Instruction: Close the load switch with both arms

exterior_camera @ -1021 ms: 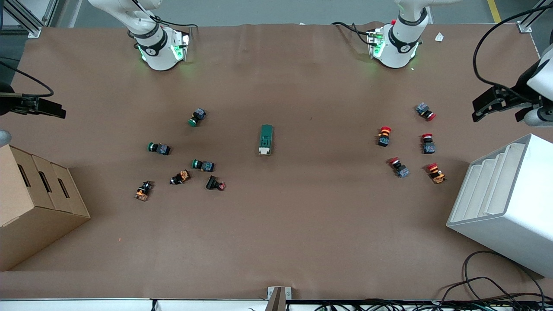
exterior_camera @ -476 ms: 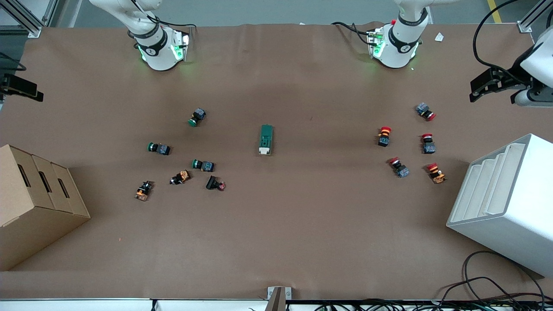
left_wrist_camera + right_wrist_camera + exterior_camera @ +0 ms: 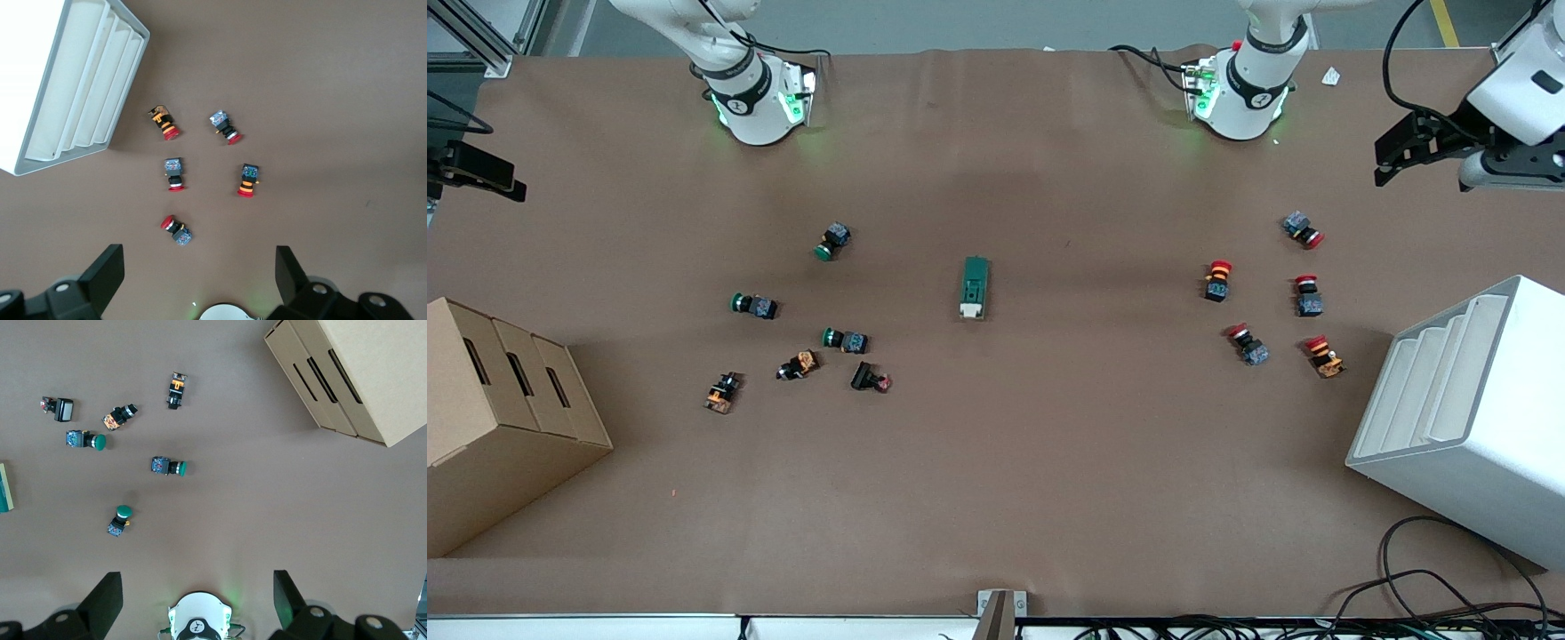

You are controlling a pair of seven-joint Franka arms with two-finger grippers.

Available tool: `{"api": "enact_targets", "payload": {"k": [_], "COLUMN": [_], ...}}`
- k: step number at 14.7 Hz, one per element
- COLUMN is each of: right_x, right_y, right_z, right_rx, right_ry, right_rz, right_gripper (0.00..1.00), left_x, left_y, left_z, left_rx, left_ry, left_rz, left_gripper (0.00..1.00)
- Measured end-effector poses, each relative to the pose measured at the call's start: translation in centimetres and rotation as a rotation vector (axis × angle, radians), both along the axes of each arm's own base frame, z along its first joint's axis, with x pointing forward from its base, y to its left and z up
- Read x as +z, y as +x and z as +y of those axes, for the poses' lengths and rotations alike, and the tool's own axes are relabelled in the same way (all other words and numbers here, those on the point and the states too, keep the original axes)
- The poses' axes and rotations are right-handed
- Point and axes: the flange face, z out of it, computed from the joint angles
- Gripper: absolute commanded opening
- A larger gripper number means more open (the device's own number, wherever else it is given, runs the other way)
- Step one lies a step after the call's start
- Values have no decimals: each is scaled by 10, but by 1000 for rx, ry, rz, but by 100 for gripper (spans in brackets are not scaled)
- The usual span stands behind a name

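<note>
The load switch (image 3: 975,287) lies alone mid-table (cream lever end nearer the camera) — green push-buttons (image 3: 835,241) and red push-buttons (image 3: 1216,280) cluster well apart. Left gripper (image 3: 199,275) and right gripper (image 3: 197,593) hover high, wide open, empty — the cardboard box (image 3: 489,418) and white tray (image 3: 1476,418) flank the table's ends.

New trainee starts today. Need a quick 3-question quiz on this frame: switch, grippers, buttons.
1. True or false: a gripper is touching the load switch.
2. Which end of the load switch carries the cream lever: nearer the front camera or farther?
3. How many red-capped push-buttons lie toward the left arm's end? A) three B) five C) seven

Key:
1. False; the left gripper and right gripper are both open, at the table's ends.
2. Nearer.
3. B
</note>
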Motion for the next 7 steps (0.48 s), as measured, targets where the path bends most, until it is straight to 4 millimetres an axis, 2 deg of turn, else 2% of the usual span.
{"api": "enact_targets", "payload": {"k": [7], "right_x": [1], "right_y": [-2], "right_z": [32], "right_rx": [-1], "right_ry": [-12], "right_rz": [-13], "right_gripper": [100], "left_x": [3], "left_y": [8], "left_z": [0], "left_rx": [-1], "left_ry": [-5], "left_rz": [-9], "left_gripper": [100]}}
